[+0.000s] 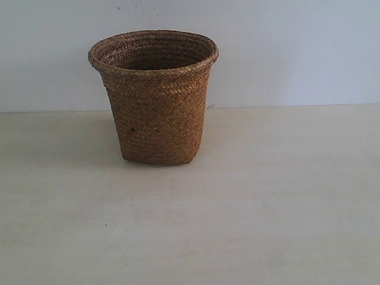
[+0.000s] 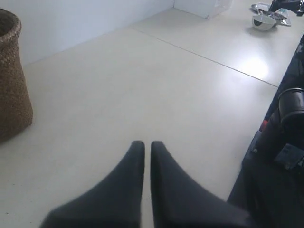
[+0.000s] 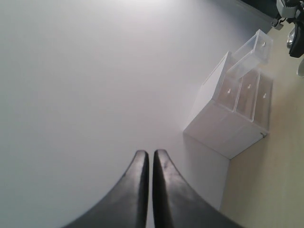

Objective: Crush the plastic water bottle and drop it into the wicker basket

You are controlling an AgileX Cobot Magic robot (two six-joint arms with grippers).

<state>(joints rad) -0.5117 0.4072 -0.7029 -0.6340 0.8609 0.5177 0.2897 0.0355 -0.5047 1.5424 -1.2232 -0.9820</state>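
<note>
The wicker basket (image 1: pixel 155 98) stands upright on the pale table, left of middle, near the back wall; its side also shows in the left wrist view as the wicker basket (image 2: pixel 12 80). The plastic water bottle is out of view in every frame. My left gripper (image 2: pixel 147 145) is shut with nothing between its black fingers, high over bare tabletop, away from the basket. My right gripper (image 3: pixel 151 154) is shut and empty too, facing a white wall. Neither gripper appears in the exterior view.
A clear plastic drawer unit (image 3: pixel 237 107) sits against the white wall. A crumpled shiny object (image 2: pixel 266 19) lies at the far end of the table. The other arm's dark base (image 2: pixel 280 156) stands beside the table edge. A seam (image 2: pixel 204 56) crosses the tabletop.
</note>
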